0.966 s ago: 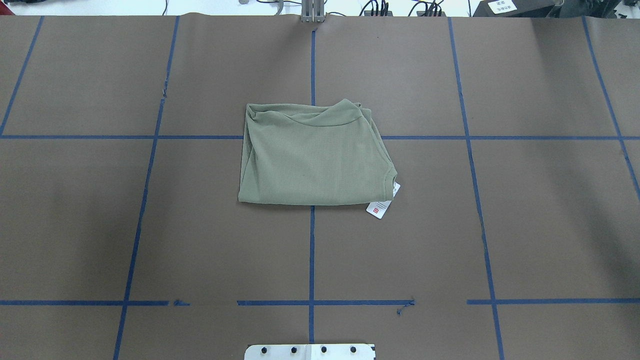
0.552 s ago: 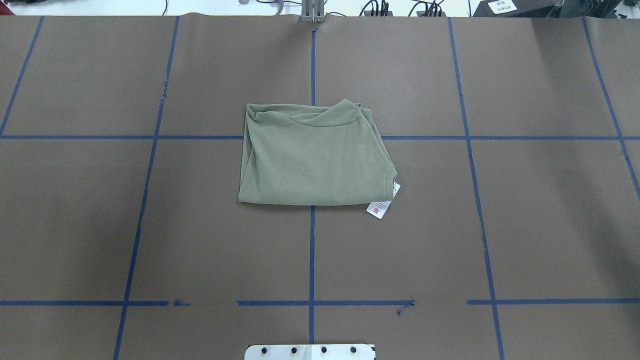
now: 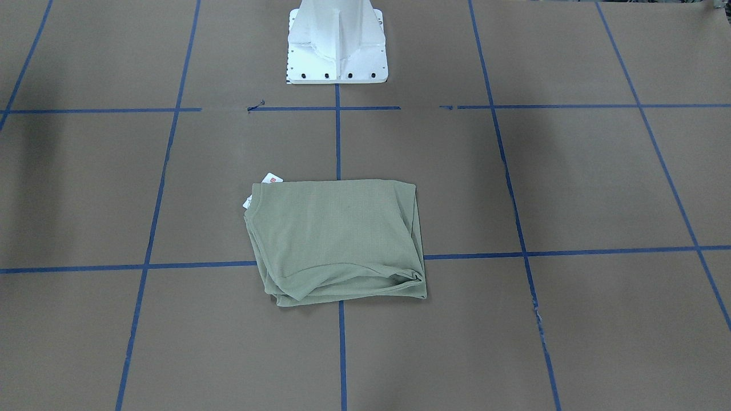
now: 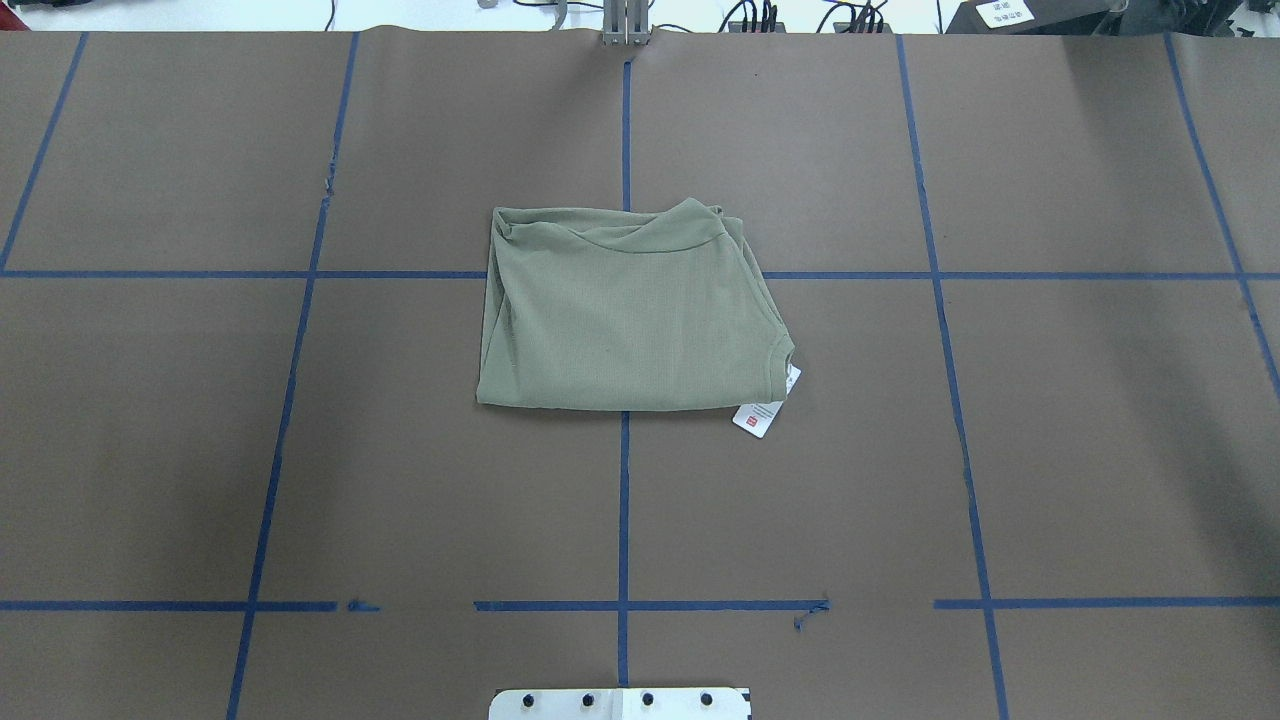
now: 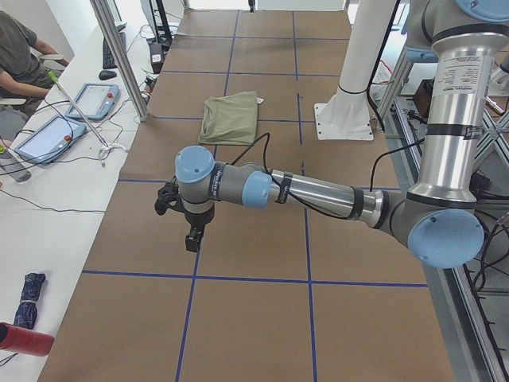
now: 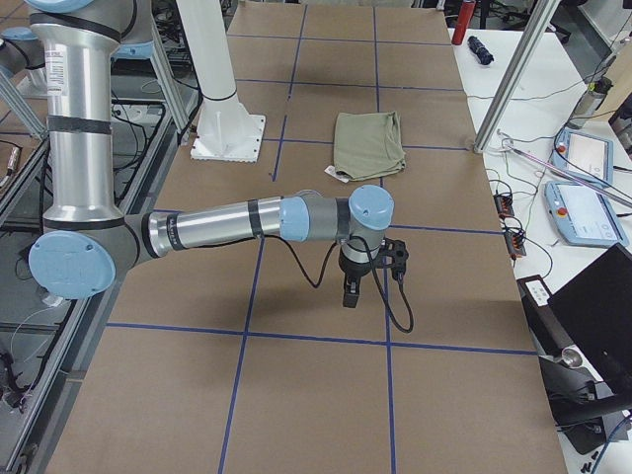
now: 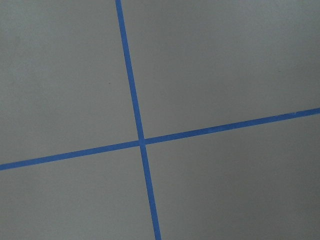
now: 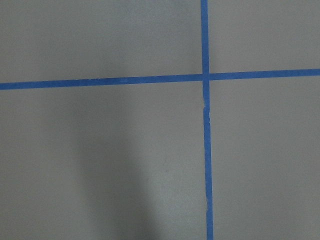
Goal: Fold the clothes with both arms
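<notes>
Sage-green knit shirt (image 4: 630,310), folded into a rough rectangle, lies flat at the middle of the bench (image 4: 300,450), across the spot where two lines of blue tape (image 4: 624,500) cross. Its near edge, facing the robot, is a clean fold. The far edge is rumpled, with layers showing. A white tag (image 4: 765,413) sticks out at the near corner on the robot's right, beside the collar.

The cloth looks light, soft and limp, so it should sag and its layers may slide when lifted. The two near corners seem the best holds, pinching all layers together and keeping clear of the loose tag.

Neither arm is over the shirt. The left arm (image 5: 318,191) reaches out low over the brown paper well apart from it, its left gripper (image 5: 191,241) pointing down above the bench. The right arm (image 6: 227,222) does the same at the other end, with the right gripper (image 6: 352,294) hanging above bare paper. Whether either gripper is spread or pressed together cannot be told. Both wrist cameras show only paper and crossed tape.

Brown paper covers the bench, marked into squares. A white pedestal (image 3: 337,43) stands at the robot's edge. A white side table (image 5: 48,183) holds control tablets (image 5: 91,99), where a person (image 5: 20,56) sits.
</notes>
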Robot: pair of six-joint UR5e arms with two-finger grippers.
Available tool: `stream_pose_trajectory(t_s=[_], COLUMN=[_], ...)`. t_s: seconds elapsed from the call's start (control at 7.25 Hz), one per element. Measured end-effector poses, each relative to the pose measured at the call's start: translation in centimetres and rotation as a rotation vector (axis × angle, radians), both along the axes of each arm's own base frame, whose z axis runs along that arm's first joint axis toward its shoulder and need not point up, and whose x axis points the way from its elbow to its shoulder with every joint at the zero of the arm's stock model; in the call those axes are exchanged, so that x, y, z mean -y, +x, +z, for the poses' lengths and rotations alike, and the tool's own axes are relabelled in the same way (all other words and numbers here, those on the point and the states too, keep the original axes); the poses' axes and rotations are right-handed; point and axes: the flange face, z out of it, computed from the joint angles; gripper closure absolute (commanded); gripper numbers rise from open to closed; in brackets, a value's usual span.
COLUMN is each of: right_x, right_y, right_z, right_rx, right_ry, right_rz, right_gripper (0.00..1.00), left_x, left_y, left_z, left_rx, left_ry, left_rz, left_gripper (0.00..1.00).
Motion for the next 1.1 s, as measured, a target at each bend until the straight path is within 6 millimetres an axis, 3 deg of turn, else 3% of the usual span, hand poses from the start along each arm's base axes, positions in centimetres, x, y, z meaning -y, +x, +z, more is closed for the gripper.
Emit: stream_pose_trajectory(t_s=[0.28, 1.1], right_x=[-0.5, -0.1], right_y=[0.1, 0.3], right_z=[0.2, 0.1], right_rx=[0.002, 0.001], right_ry=[-0.003, -0.006], right_rz=[-0.001, 0.011], right_gripper=[0.0, 0.0], left_x=[-1.0, -2.7], left_y=[0.0, 0.1], left_z=[-1.0, -0.1], left_rx=[0.0, 0.002], left_ry=[0.019, -0.023], left_rz=[0.0, 0.005], left_gripper=[0.0, 0.0])
